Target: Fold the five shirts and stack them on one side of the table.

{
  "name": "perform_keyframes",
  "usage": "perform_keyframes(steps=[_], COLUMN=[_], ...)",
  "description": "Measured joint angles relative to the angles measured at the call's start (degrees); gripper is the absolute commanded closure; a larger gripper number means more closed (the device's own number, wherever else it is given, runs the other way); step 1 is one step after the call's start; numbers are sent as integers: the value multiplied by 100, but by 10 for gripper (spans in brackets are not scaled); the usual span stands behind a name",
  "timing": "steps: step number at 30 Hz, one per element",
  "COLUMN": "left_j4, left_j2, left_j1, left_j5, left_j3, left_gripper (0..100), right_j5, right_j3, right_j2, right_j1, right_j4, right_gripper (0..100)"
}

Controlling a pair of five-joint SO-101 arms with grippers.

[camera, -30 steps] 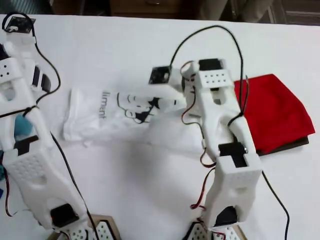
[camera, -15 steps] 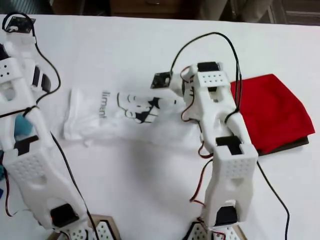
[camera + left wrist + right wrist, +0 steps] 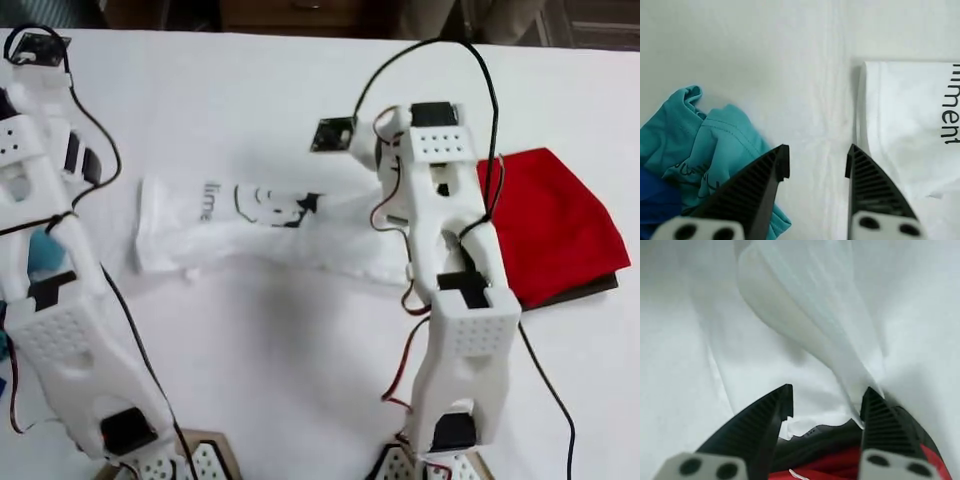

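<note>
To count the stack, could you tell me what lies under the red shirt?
A dark layer pokes out beneath the red shirt along its edge nearest the arms, probably another folded shirt. The rest is covered, so I cannot count further.

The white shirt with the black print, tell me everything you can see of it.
The white shirt is soft, wrinkled cloth with black lettering and a black drawing, folded into a long band that lies across the white table. One end lies flat and squared near the open left claw, apart from it. The other end bunches into a raised ridge at the right claw, beside the red shirt.
</note>
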State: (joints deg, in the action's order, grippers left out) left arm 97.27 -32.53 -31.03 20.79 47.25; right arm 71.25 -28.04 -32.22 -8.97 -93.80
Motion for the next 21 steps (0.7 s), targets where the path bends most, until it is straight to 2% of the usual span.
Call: perform_keyframes(steps=[7,12,21], left_j4=[0,0,0], left_j2=[0,0,0], left_j1=[35,308,721], left_j5=[0,0,0], left_j3=[0,0,0], left_gripper=[789,789,789], right_j5=[0,0,-9], right_j3=[-413,-914,-941], right_j2=[0,0,0], right_j1=[18,18,18], right_j4=[0,0,-149], right_gripper=[789,789,785])
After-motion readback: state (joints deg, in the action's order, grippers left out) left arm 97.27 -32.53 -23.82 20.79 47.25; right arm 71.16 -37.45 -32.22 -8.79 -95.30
